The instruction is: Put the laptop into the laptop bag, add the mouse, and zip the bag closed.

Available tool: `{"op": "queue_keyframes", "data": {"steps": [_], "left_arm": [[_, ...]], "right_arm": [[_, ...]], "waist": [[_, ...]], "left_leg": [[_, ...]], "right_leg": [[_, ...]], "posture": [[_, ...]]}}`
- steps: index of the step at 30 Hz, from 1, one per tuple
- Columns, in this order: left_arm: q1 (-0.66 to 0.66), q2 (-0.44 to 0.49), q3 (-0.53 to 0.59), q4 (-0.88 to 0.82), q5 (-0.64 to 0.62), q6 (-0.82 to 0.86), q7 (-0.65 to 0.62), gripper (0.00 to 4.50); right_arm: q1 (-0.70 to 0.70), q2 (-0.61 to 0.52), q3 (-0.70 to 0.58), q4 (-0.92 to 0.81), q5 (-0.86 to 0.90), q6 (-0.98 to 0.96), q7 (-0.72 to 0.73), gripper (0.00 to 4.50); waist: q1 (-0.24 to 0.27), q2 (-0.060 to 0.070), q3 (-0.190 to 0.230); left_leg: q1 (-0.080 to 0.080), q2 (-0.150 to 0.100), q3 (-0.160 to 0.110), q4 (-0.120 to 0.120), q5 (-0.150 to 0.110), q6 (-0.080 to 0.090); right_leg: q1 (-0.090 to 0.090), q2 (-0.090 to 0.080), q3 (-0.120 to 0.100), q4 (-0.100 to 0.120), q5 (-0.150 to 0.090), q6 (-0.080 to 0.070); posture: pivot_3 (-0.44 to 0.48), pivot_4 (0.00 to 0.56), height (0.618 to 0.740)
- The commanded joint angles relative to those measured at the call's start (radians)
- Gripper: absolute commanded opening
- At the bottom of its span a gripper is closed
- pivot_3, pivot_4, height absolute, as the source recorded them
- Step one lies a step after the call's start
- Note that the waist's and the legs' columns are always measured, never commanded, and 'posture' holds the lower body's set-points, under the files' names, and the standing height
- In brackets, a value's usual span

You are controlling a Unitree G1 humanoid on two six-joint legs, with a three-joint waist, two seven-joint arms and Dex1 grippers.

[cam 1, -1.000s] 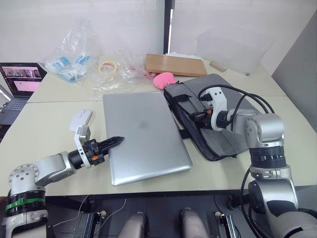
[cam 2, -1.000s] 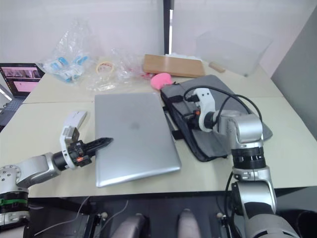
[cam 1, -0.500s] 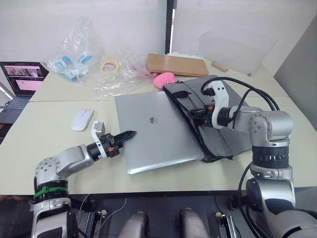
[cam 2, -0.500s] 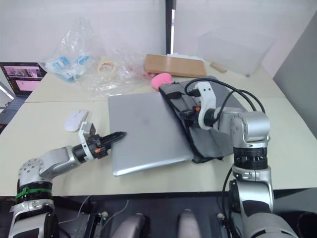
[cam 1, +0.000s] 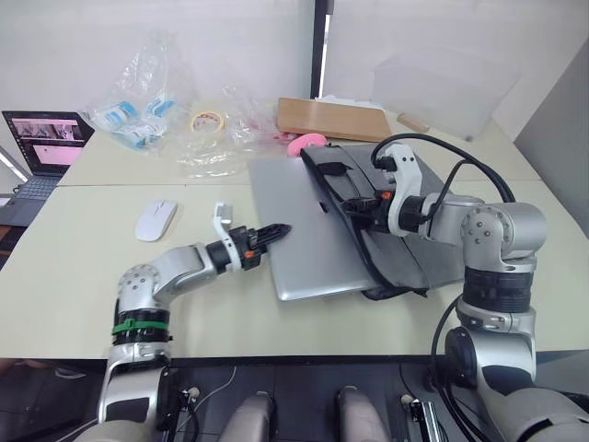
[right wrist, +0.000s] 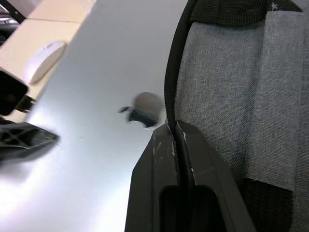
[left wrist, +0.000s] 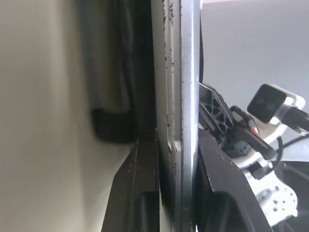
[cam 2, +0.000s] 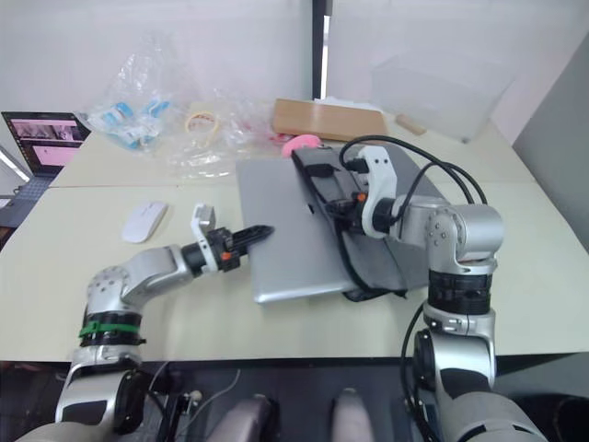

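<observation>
I see two cream tables pushed together, seam between them. White wall behind, dark vertical post splitting it. Grey panel at far right. Dark floor under front edge.

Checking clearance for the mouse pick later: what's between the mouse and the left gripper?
Bare tabletop. In the left eye view, the mouse sits apart from the left gripper, which is clamped on the laptop edge; nothing lies between except that arm's own wrist.

Left arm stretched low, reaching right; left gripper fingers clamped on laptop near-left edge. Right arm bent, elbow right; right gripper pinching laptop bag opening rim.
</observation>
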Motion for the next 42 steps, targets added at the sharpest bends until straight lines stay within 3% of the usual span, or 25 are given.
{"op": "queue_keyframes", "data": {"steps": [1, 11, 22, 30, 42], "left_arm": [[-0.056, -0.037, 0.014, -0.077, 0.002, -0.028, -0.073, 0.32], [-0.157, -0.19, -0.012, 0.02, 0.284, -0.13, -0.131, 0.32], [-0.215, -0.339, 0.005, 0.133, 0.427, -0.1, -0.146, 0.32], [-0.295, -0.401, 0.04, 0.286, 0.596, -0.188, -0.264, 0.32], [-0.363, -0.417, 0.06, 0.445, 0.84, -0.267, -0.448, 0.32]], "right_arm": [[-0.03, 0.023, -0.035, -0.047, 0.034, 0.017, -0.023, 0.04], [-0.044, 0.076, -0.064, -0.077, 0.059, 0.041, -0.068, 0.04], [-0.037, 0.09, -0.067, -0.074, 0.067, 0.035, -0.098, 0.04], [-0.011, 0.066, -0.066, -0.084, 0.062, 0.039, -0.105, 0.04], [0.014, 0.021, -0.059, -0.069, 0.053, 0.016, -0.106, 0.04]], "waist": [[-0.004, 0.0, 0.0], [-0.002, 0.0, 0.0], [-0.002, 0.0, 0.0], [0.005, 0.0, 0.0], [0.007, 0.0, 0.0]], "left_leg": [[0.0, 0.0, 0.0, 0.0, 0.0, 0.0], [-0.007, 0.0, 0.003, 0.001, 0.003, -0.005], [-0.007, -0.001, 0.005, 0.001, 0.003, -0.004], [-0.007, -0.001, 0.01, 0.002, 0.003, -0.004], [-0.008, -0.002, 0.015, 0.004, 0.003, -0.002]], "right_leg": [[-0.001, 0.0, 0.0, 0.001, 0.0, 0.0], [-0.009, 0.0, 0.003, 0.002, 0.002, 0.0], [-0.009, 0.0, 0.004, 0.002, 0.002, 0.001], [-0.009, 0.0, 0.004, 0.002, 0.003, 0.002], [-0.008, 0.0, 0.004, 0.001, 0.005, 0.004]], "posture": [[0.0, 0.15, 0.74], [0.0, 0.15, 0.74], [0.0, 0.15, 0.74], [0.0, 0.15, 0.74], [0.0, 0.15, 0.74]]}}
